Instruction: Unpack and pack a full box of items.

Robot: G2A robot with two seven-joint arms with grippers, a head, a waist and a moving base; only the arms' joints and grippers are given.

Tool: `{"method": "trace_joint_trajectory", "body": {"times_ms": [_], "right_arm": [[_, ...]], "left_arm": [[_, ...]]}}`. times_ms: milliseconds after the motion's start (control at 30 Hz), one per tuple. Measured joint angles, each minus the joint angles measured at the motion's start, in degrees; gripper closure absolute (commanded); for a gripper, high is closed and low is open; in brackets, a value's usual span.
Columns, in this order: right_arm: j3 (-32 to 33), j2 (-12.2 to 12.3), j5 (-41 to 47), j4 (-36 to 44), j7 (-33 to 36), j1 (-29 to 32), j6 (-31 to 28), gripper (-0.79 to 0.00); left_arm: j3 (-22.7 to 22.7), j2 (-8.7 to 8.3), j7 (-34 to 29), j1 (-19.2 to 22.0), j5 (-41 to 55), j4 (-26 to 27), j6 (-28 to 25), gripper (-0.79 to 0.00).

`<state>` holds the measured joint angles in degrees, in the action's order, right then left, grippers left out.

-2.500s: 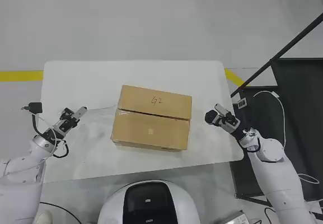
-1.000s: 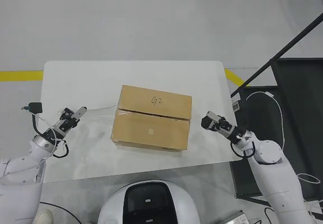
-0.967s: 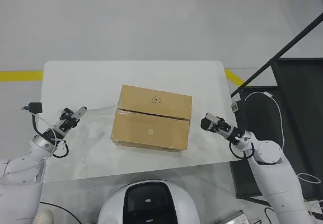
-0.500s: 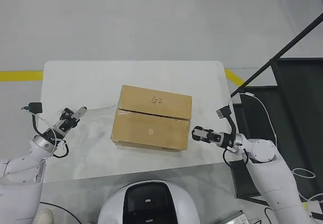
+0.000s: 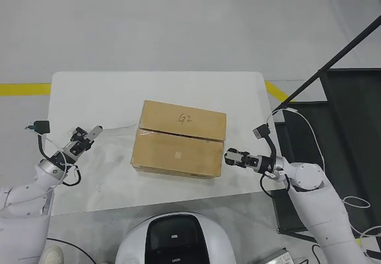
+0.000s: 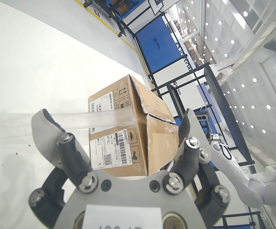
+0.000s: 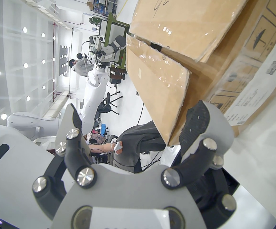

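swung in from the right of the frame, the right tool [image 5: 228, 157] now sits with jaws apart at the lower right corner of the closed box [image 5: 180, 138] in the middle of the counter [image 5: 98, 99], likely to lift a flap [image 7: 152, 77], while the left tool [image 5: 92, 134] stays open, lower left.

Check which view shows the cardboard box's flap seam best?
Top view: the flap seam runs unobstructed across the whole cardboard box. Right wrist view shows it close but oblique, flaps slightly parted at the near end. Left wrist view catches one end of it.
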<state>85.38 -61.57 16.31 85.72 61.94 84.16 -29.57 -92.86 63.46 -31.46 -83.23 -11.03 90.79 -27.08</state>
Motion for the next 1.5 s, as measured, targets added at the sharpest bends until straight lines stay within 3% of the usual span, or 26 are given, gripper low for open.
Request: {"method": "trace_joint_trajectory", "body": {"times_ms": [367,933,1500], "right_arm": [[-1.92,0.14,1.84,-4.12,1.24,-3.09,-4.99,-0.785],[-6.38,0.27,6.39,-7.84,6.87,-7.73,-5.49,-0.785],[-4.52,3.86,19.19,0.34,11.98,-3.72,-0.82,-0.785]], "left_arm": [[0.00,0.00,0.00,0.00,0.00,0.00,0.00,-0.785],[0.00,0.00,0.00,0.00,0.00,0.00,0.00,-0.785],[0.00,0.00,0.00,0.00,0.00,0.00,0.00,-0.785]]}}
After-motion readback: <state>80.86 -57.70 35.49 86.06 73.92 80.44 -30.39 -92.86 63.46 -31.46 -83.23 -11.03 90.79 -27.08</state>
